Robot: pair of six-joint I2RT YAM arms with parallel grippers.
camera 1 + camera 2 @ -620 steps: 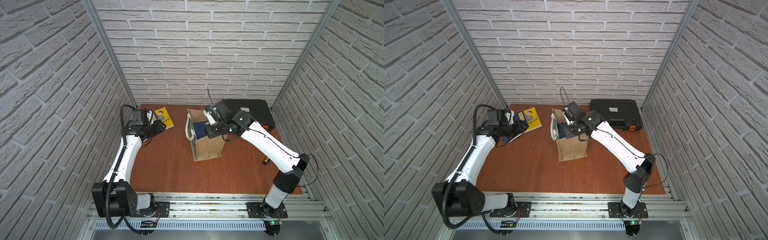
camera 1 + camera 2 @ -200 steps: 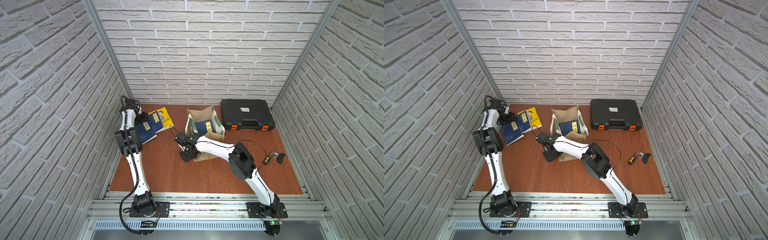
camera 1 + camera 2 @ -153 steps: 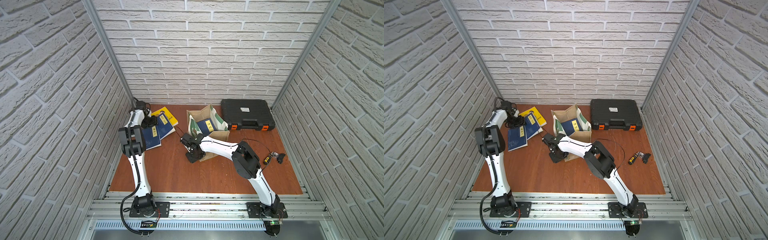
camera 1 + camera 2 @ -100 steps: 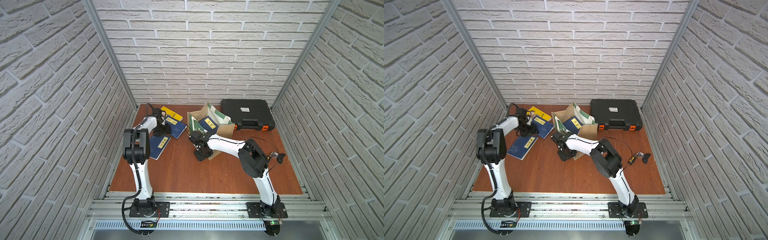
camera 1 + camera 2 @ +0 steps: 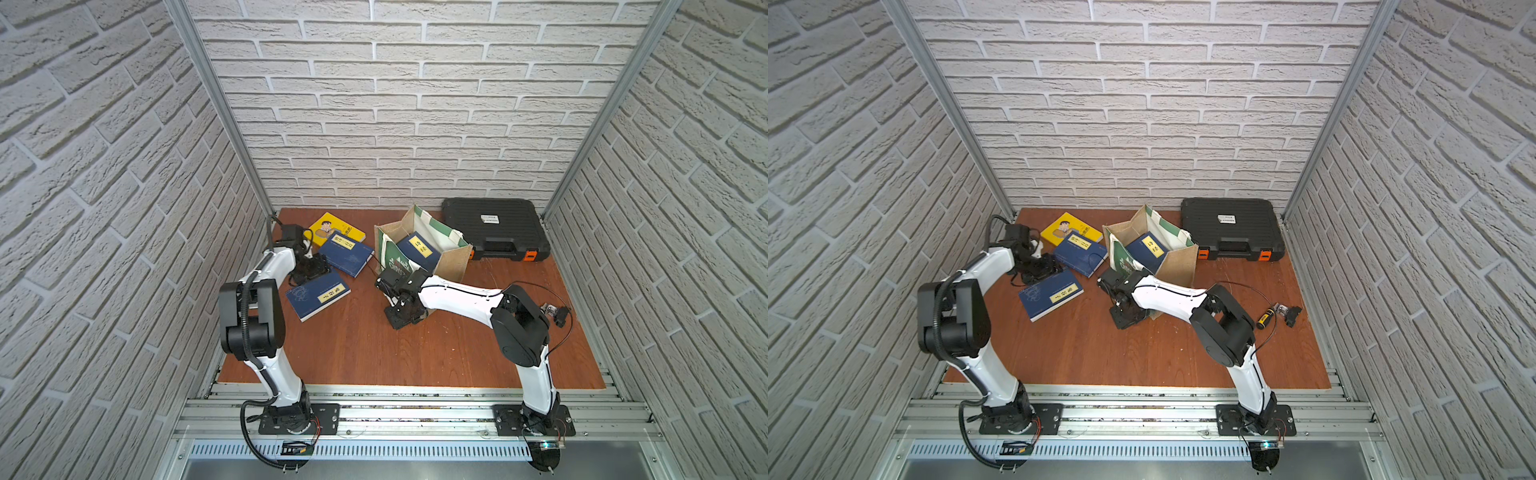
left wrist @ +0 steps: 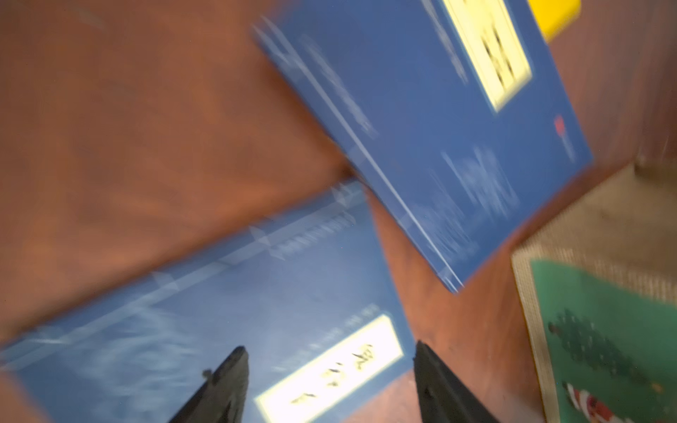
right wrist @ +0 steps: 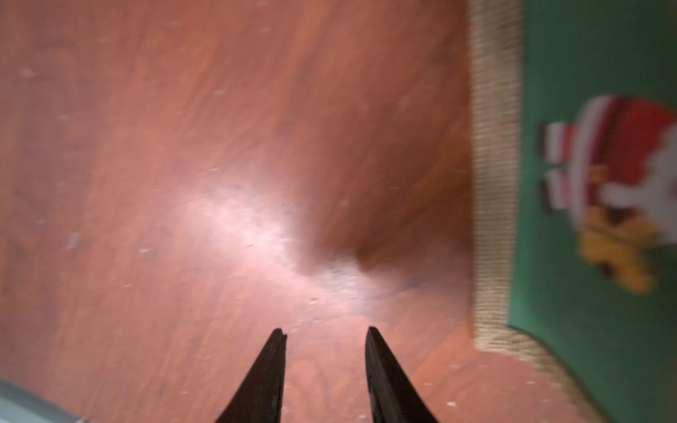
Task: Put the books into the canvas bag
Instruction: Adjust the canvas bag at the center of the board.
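The left gripper (image 6: 329, 347), jaws apart, should be squared over the navy book (image 5: 318, 296) at centre-left; the right gripper (image 7: 324, 330) is likewise apart, empty.

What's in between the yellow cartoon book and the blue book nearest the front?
A second navy book lies between the yellow book and the front navy book, seen in both top views.

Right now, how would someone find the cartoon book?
Start at the tan canvas bag in the middle of the wooden table, then look to the side away from the black case. Near the back wall lies the yellow book, partly under a navy book. It alone has a bright yellow cover with a cartoon figure.
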